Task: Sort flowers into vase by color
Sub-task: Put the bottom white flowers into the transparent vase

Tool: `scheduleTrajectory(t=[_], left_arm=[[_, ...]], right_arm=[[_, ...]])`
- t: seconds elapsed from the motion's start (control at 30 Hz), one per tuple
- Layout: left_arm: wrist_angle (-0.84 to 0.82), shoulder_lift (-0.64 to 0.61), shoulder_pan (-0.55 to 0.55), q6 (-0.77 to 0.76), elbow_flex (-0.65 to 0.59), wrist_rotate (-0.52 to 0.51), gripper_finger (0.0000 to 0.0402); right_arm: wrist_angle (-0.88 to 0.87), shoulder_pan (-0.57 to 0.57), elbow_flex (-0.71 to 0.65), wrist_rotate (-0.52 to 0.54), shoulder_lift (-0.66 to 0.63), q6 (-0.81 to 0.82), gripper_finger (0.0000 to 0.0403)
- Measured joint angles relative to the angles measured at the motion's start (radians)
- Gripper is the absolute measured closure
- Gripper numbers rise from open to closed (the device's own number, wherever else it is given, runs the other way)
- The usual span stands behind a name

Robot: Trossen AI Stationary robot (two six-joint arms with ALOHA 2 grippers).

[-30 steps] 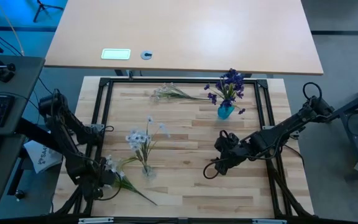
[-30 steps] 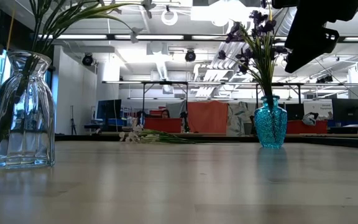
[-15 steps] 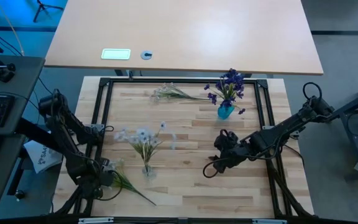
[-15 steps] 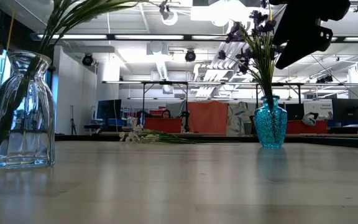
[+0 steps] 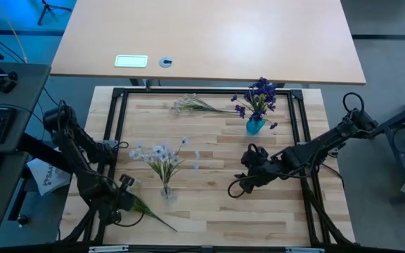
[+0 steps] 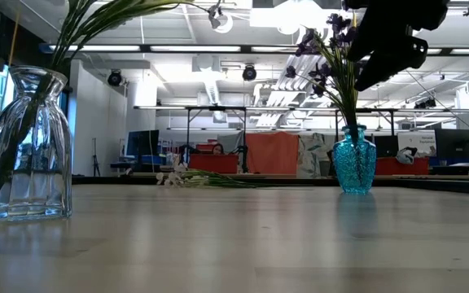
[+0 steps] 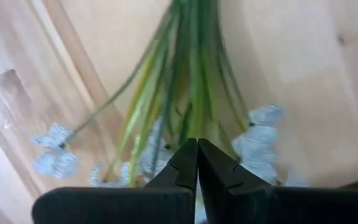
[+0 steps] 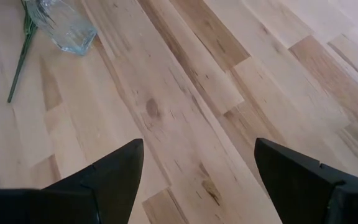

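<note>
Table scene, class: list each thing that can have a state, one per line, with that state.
Clear vase: upright, holding pale sprigs.
Blue vase: upright, holding purple flowers.
Pale sprigs: in the clear vase.
Loose pale sprig: lying flat on the table.
Left gripper: shut, near green stems.
Right gripper: open, empty.

left tool (image 7: 197, 163) pinched closed, right tool (image 8: 197, 168) spread

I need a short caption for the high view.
White flowers in the clear vase, purple flowers in the blue vase.
</note>
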Motion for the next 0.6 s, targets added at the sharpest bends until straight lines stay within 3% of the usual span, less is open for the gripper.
scheduleTrajectory(t=[0.3, 0.6], left_arm=[[0.215, 0.055, 0.060, 0.113, -0.013, 0.025, 0.0401], [0.414, 0.241, 0.125, 0.130, 0.003, 0.048, 0.0401]], right_arm=[[0.052, -0.002, 0.000, -0.004, 0.000, -0.010, 0.0100], [0.171, -0.002, 0.000, -0.007, 0.000, -0.052, 0.0100]])
